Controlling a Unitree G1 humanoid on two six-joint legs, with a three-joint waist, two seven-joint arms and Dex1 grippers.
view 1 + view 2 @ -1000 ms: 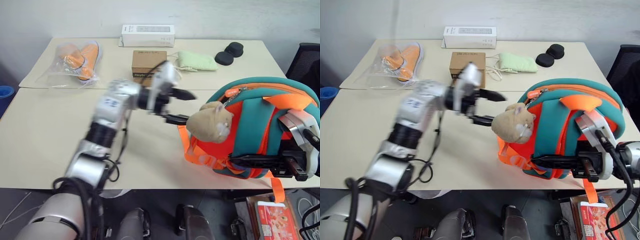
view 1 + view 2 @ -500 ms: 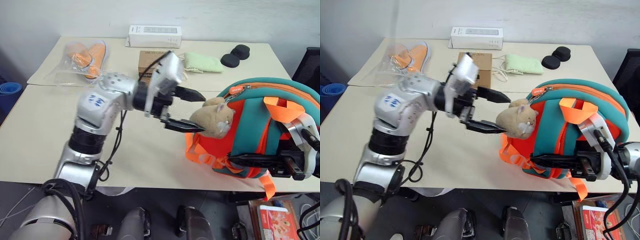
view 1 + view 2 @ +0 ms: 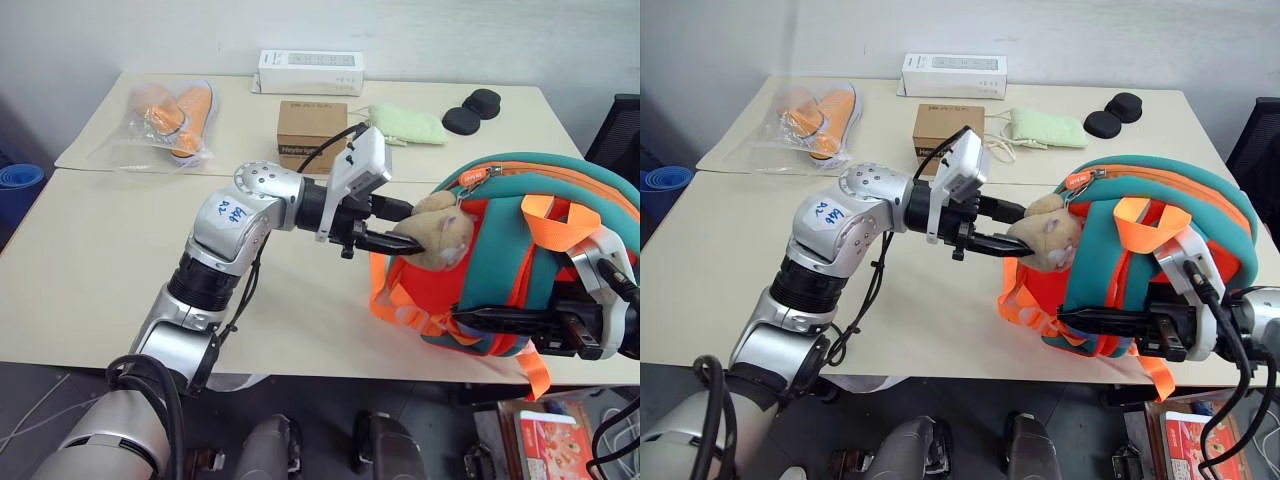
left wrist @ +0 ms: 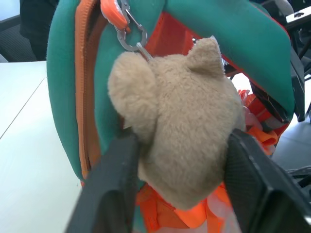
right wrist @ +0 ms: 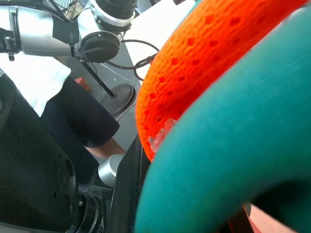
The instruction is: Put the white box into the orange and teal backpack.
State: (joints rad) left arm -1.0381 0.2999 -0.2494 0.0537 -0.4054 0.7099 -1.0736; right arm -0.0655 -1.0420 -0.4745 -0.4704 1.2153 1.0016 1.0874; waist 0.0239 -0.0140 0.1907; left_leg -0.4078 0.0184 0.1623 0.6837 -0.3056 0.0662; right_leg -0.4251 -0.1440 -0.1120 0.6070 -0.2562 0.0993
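Orange and teal backpack (image 3: 530, 250), left gripper (image 3: 392, 228) jaws pinching tan plush toy (image 3: 440, 232), right jaws pressed together

Office: plain tables (image 3: 90, 270), swivel chair (image 3: 618, 125).

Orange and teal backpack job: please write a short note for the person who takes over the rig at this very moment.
Left claw: shut on the tan plush toy that hangs from the orange and teal backpack.
Right claw: shut on the backpack's teal strap, holding it upright on the table.
Done: backpack held by the right claw.
Whether its zip is open I cannot tell.
Left: pull the toy with the left claw to unzip the backpack if needed, fetch the white box and put it in.
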